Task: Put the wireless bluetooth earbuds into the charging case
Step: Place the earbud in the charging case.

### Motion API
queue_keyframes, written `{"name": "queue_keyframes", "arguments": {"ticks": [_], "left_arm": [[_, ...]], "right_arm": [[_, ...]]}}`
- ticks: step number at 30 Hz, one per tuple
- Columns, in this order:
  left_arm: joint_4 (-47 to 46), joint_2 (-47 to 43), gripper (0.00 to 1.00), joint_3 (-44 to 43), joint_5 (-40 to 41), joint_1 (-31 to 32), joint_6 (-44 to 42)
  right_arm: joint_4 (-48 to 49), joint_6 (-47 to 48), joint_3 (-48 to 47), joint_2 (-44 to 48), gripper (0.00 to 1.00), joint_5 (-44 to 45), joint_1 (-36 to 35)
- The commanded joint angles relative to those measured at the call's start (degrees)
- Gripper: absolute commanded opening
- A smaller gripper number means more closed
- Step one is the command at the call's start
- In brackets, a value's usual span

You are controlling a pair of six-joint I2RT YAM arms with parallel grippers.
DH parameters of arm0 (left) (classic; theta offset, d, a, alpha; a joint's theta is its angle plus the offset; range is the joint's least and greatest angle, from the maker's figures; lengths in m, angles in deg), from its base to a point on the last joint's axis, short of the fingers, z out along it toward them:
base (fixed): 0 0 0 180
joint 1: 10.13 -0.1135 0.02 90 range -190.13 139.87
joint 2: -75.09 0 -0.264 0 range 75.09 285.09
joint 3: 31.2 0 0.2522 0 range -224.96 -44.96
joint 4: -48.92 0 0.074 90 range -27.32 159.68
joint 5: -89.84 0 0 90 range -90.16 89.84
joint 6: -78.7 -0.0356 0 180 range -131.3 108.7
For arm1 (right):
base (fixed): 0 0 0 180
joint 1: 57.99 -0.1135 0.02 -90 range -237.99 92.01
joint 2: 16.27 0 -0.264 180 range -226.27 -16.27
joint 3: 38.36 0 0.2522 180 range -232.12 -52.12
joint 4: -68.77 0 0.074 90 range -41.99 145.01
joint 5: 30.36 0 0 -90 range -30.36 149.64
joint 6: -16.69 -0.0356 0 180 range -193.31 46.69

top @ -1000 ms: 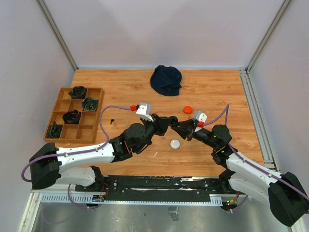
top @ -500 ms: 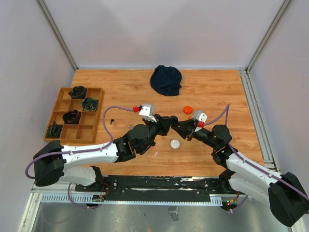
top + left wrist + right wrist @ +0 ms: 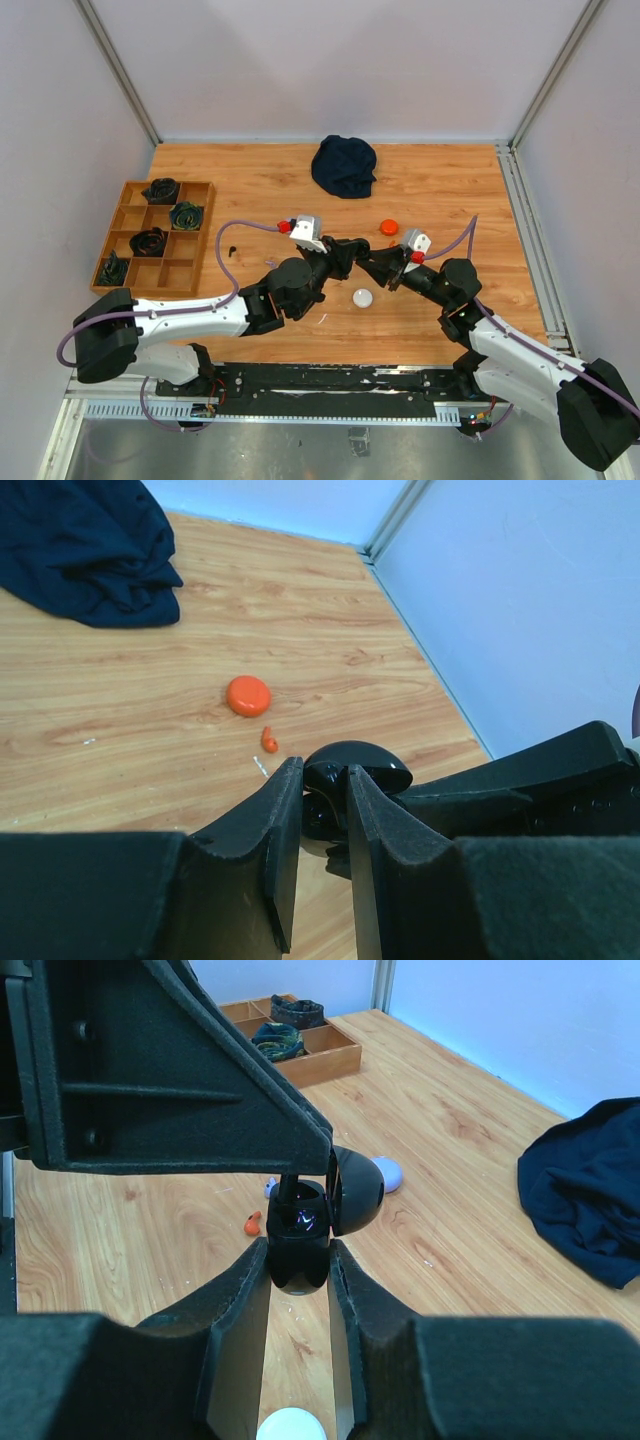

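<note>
Case [image 3: 356, 1196] mostly hidden between left pincer [image 3: 322, 782] and right pincer [image 3: 298, 1256].

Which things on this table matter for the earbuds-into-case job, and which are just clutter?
Job:
- black charging case, lid open, clamped by right gripper, with left gripper closed at its opening
- orange earbud
- orange round case
- white round case

Lying about:
- dark blue cloth
- wooden compartment tray
- rolled dark bundles in the tray

No words, numbers or signs to read anywhere. Black case [image 3: 300, 1235], orange round case [image 3: 248, 695], white round case [image 3: 362, 297], wooden tray [image 3: 150, 272], dark cloth [image 3: 344, 165]: all plain.
</note>
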Motion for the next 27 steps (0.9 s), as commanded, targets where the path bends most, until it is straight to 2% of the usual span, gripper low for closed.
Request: {"name": "queue_keyframes", "arguments": {"ticks": [1, 11, 27], "left_arm": [[-2.4, 0.5, 0.27, -1.8, 2.0, 0.8, -1.1], [-2.4, 0.6, 0.27, -1.5, 1.1, 1.6, -0.8], [-2.0, 0.0, 0.41, -0.9, 0.3, 2.5, -1.0]], "right_arm": [[1.5, -0.2, 0.6, 1.0, 0.02, 0.5, 0.2], [1.4, -0.1, 0.6, 1.0, 0.02, 0.6, 0.2], [1.3, 0.0, 0.8, 1.5, 0.02, 0.8, 0.3]]}}
